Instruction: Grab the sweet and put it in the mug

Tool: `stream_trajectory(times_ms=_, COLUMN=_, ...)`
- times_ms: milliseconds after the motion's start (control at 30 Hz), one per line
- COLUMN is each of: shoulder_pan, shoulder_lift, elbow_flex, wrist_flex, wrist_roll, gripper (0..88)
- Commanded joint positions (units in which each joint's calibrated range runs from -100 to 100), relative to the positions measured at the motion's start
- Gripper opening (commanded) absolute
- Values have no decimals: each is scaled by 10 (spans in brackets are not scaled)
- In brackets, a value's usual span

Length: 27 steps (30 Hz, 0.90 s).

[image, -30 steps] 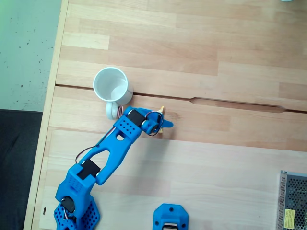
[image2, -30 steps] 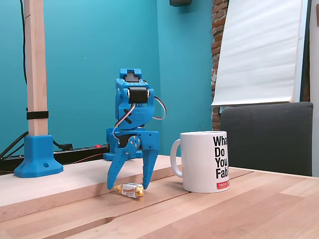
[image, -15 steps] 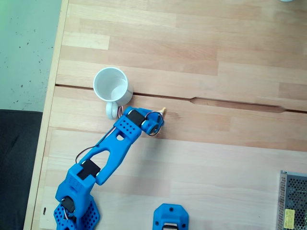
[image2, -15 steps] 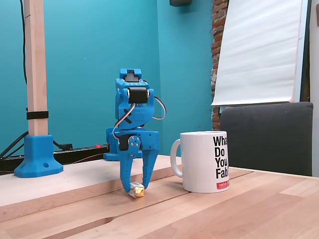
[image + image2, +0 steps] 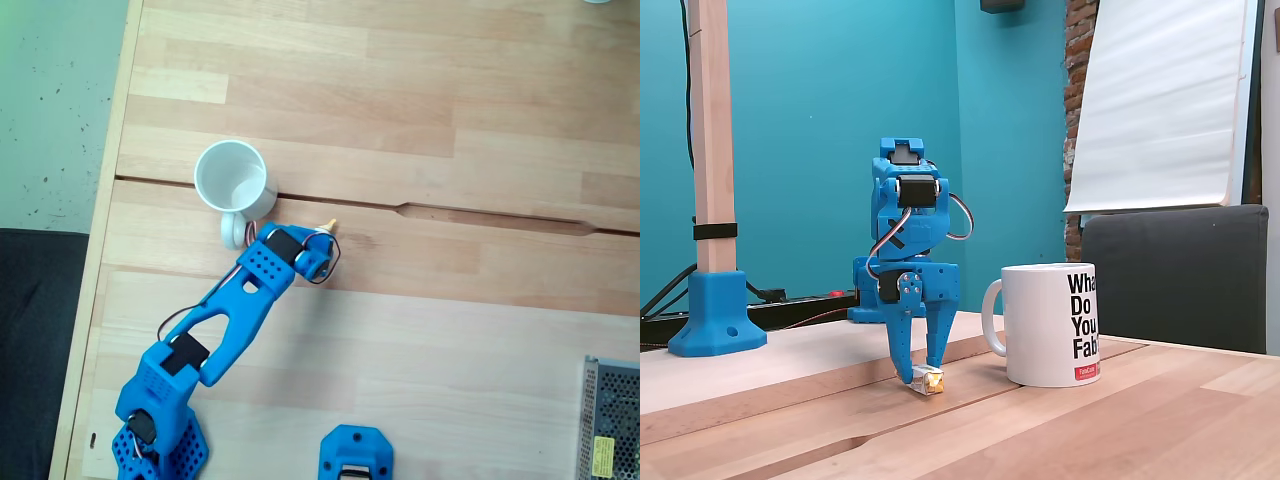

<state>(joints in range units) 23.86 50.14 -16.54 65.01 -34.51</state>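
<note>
The blue claw [image 5: 923, 376] stands tip-down on the wooden counter [image 5: 1120, 420], its two fingers pinched around the sweet [image 5: 931, 380], which rests on the wood just beside the mug [image 5: 1052, 323], close enough for a short lift.

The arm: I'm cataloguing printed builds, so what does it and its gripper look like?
The arm is bright blue plastic with black motor blocks at the joints and thin dark cables looping near the wrist. Its gripper has two tapered blue fingers.
</note>
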Motion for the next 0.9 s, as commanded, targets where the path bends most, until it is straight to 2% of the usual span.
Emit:
stream_trajectory(times_ms=0, shoulder_pan=-2, shoulder_lift=-34, elbow_flex=-27, wrist_flex=6, wrist_roll=-1, gripper=0)
stream_trajectory(times_ms=433, shoulder_pan=-13, shoulder_lift=-257, elbow_flex=-26, wrist_flex=61, wrist_roll=-1, gripper=0)
stream_trajectory(times_ms=867, shoulder_pan=-132, shoulder_lift=-340, elbow_flex=-28, wrist_flex=79, wrist_roll=-1, gripper=0)
